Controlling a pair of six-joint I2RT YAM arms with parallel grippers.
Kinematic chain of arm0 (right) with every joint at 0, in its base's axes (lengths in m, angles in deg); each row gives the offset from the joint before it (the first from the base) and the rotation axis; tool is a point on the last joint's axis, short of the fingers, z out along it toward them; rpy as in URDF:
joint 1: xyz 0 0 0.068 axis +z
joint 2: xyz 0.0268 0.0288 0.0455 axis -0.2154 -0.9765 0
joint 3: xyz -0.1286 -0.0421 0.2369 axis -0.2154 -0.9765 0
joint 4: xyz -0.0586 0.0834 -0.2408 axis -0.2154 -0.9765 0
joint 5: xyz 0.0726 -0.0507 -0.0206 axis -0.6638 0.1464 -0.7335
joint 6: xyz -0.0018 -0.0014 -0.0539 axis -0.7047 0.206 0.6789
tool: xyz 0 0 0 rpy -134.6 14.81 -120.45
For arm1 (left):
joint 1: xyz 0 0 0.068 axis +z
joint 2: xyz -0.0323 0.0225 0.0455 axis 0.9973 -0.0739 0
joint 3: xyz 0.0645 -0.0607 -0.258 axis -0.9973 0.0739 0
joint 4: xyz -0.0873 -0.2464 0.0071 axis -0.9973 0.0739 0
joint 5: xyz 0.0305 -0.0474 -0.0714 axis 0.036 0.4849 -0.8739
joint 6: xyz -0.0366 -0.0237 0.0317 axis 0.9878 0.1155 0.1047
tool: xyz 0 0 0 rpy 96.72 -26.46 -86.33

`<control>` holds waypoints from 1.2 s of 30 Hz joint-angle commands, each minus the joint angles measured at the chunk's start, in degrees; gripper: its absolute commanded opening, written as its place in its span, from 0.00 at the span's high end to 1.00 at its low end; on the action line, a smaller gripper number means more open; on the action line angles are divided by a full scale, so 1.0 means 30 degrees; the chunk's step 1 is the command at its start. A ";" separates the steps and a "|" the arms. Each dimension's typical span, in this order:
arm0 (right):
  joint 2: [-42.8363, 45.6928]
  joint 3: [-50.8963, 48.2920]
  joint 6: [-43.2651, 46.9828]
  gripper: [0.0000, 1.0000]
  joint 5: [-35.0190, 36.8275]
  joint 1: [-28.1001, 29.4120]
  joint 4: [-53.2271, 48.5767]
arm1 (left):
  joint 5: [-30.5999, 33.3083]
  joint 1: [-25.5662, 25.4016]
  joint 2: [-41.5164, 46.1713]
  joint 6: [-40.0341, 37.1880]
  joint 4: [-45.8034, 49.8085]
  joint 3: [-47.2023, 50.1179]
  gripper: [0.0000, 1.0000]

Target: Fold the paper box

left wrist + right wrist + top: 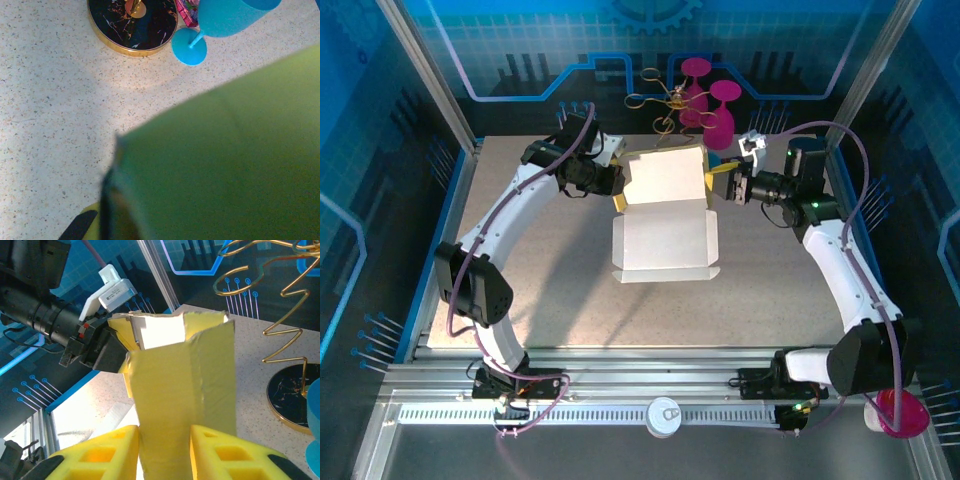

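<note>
Paper box half raised on speckled table, blue walls around.
Left fingers pinch its edge; right fingers are part open beside it.

The paper box lies in the middle of the table, its front part flat and its rear panel raised behind that. The left gripper is at the panel's left edge. The right gripper is part open at the box's right side. Behind the box, at the table's far edge, is a wire stand, with goblets just to its right.
</note>
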 commanded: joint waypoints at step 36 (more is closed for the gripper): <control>-0.3665 0.4092 0.3352 0.62 0.6144 0.2196 -0.1645 | -0.0261 0.0030 0.0379 -0.0471 0.0196 -0.0423 1.00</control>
